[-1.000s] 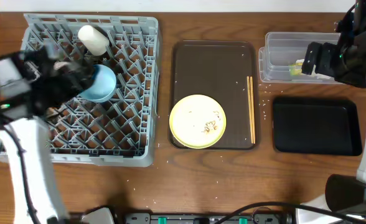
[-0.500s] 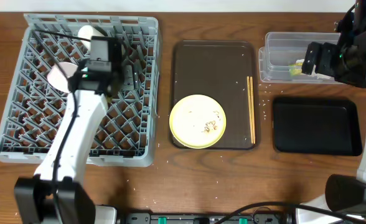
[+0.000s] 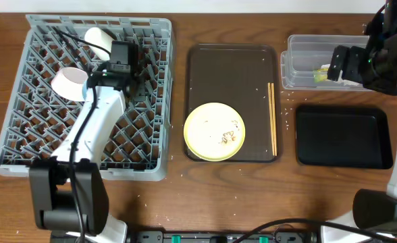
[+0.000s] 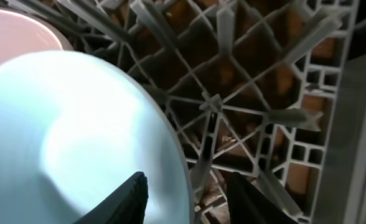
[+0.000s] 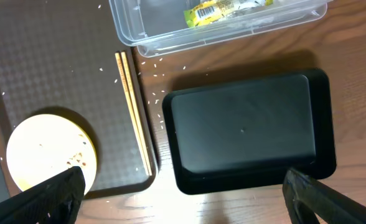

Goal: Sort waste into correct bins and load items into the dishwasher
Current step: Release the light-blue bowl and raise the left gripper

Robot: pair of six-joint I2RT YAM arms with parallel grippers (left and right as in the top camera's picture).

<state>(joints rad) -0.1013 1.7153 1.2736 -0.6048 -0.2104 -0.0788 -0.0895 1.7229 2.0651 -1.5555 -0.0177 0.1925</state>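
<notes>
The grey dish rack (image 3: 23, 135) holds the white cup (image 3: 98, 39) and the white bowl (image 3: 69, 82). My left gripper (image 4: 186, 199) is open, with its fingers either side of the rim of the light blue bowl (image 4: 65, 137), low in the rack (image 4: 258, 118). In the overhead view my left arm (image 3: 121, 57) hides that bowl. The pale yellow plate (image 3: 215, 131) carries food crumbs (image 3: 227, 137). The yellow-green wrapper (image 5: 226, 9) lies in the clear tub (image 5: 133, 25). My right gripper (image 5: 183, 180) is wide open and empty above the clear tub. The paper wad is in the clear tub.
The plate and the wooden chopsticks (image 3: 273, 118) lie on the dark brown serving tray (image 3: 232, 61) between the rack and the bins. Loose crumbs (image 3: 286, 111) are scattered on the table by the clear tub (image 3: 293, 64) and the black tray (image 3: 343, 135).
My left arm has swung from the rack's left side to its upper middle. The blue bowl, seen from above a second ago, now lies under the arm. The right arm has not moved.
</notes>
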